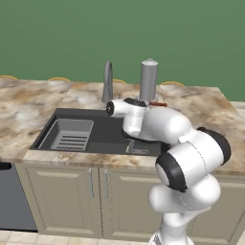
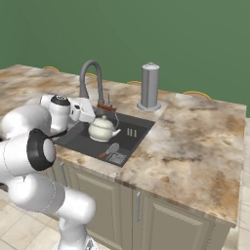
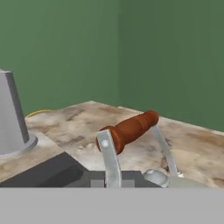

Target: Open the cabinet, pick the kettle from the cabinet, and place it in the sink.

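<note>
Kettle [image 2: 103, 129], small, cream-white and rounded with a thin wire bail topped by a reddish-brown wooden grip, sits upright inside the dark grey rectangular sink [image 2: 131, 133], below the grey arched faucet [image 2: 91, 80]. The white arm's gripper [image 2: 104, 108] is beside the wooden grip. A tall grey cylinder [image 2: 150, 86] stands on the marbled counter [image 2: 195, 141] behind.

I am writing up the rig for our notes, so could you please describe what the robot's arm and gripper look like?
The arm is glossy white, built of rounded, bulbous segments with black bands and caps at the joints. The gripper sits on a blocky white hand. No cables or markings are visible.
</note>
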Robot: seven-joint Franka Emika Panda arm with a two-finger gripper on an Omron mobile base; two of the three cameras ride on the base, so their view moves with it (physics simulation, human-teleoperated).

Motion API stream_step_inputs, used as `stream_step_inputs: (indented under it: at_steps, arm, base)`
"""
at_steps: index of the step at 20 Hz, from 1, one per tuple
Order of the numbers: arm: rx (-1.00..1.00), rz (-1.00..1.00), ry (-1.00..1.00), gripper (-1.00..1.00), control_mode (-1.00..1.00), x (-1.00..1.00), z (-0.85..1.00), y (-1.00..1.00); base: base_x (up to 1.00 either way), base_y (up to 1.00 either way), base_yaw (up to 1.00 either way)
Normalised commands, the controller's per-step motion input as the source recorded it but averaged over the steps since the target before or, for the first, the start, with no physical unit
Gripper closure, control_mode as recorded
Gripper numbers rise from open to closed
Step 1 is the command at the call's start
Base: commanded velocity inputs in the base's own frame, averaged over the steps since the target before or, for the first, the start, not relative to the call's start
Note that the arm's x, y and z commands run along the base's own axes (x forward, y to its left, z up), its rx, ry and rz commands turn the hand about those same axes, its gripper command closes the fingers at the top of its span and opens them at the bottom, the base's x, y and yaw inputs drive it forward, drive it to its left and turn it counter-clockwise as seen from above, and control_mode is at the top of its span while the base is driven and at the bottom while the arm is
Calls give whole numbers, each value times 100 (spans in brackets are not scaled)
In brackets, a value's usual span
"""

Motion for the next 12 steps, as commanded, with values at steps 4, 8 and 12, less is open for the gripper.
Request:
stream_step_inputs:
  at_steps: [4,8,12]
  arm:
    - [0,19,7,100,-100,15,-16,-8]
    - [0,18,2,100,-100,17,-19,0]
    - [0,14,0,100,-100,16,-7,9]
  base:
    - [0,0,0]
    - [0,0,0]
    - [0,0,0]
